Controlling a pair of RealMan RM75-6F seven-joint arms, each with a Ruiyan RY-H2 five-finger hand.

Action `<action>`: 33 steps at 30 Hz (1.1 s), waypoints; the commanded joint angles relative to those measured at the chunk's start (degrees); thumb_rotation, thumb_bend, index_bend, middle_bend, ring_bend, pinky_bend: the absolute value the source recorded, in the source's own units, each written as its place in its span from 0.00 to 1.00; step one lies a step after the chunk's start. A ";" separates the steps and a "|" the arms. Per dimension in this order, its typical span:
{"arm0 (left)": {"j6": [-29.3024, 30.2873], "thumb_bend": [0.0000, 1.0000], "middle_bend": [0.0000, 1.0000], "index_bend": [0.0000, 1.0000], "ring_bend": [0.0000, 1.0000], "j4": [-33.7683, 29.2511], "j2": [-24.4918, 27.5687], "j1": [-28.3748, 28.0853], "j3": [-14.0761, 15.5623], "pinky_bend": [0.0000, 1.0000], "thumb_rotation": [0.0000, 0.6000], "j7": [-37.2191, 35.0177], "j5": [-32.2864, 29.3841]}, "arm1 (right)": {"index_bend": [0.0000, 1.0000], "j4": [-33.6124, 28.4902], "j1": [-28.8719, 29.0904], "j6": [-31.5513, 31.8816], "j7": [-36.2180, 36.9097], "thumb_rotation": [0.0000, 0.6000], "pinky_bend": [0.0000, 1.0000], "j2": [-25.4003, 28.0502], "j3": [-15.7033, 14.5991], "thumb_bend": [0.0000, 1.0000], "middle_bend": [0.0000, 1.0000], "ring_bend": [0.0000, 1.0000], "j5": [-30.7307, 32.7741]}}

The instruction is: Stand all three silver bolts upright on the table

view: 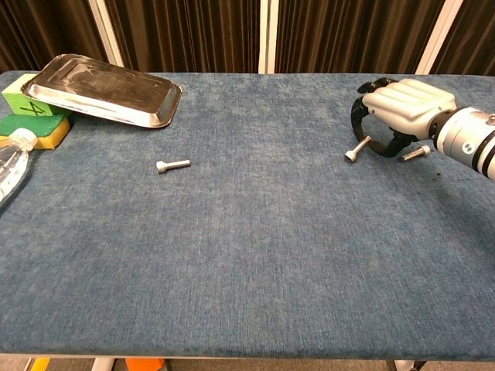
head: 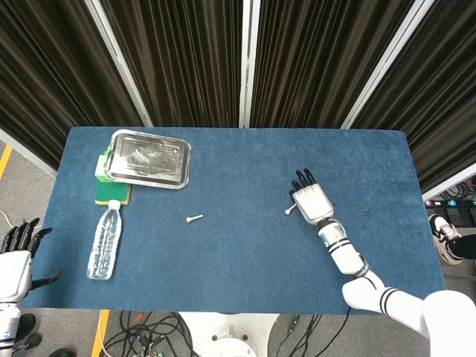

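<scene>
Left hand (head: 15, 262): nearest item, off the table's near left corner, fingers apart, holding nothing (seen only in the head view).

Water bottle (head: 104, 242): clear plastic, lying on its side near the left edge of the blue table (view: 255, 263), white cap pointing toward the far side.

Bolt, centre-left (view: 172, 165): silver, lying flat on the cloth, head to the left in the chest view, well apart from everything else.

Right hand (view: 396, 116): palm down over the right part of the table, fingers curled downward. It pinches the tilted bolt (view: 356, 149) by the shank end; that bolt's head rests low at the left, on or just above the cloth, and the shank slopes up into the fingers.

Third bolt (view: 414, 152): silver, lying beside the right hand's wrist side, partly hidden under the hand (whether it touches the hand I cannot tell).

Sponge stack (view: 31, 117): green and yellow blocks at the far left.

Metal tray (view: 100, 89): upside down, propped on the sponge stack, sloping down to the table on its right side.
</scene>
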 commanded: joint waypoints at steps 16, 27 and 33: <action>-0.28 0.06 0.04 0.19 0.00 0.12 -0.14 -0.04 -0.03 0.00 1.00 -0.06 -0.02 | 0.57 3.42 2.00 5.04 -16.22 1.00 0.00 -0.91 -4.19 0.45 0.25 0.00 -8.26; -0.55 0.06 0.04 0.19 0.00 0.54 -0.36 -0.05 0.04 0.00 1.00 -0.41 -0.04 | 0.54 6.70 1.30 8.43 -19.28 1.00 0.00 -3.33 -5.68 0.45 0.25 0.00 -12.07; -0.57 0.06 0.04 0.19 0.00 0.59 -0.46 -0.02 0.04 0.00 1.00 -0.53 -0.06 | 0.52 6.56 0.65 9.02 -22.37 1.00 0.00 -3.88 -5.91 0.45 0.25 0.00 -12.60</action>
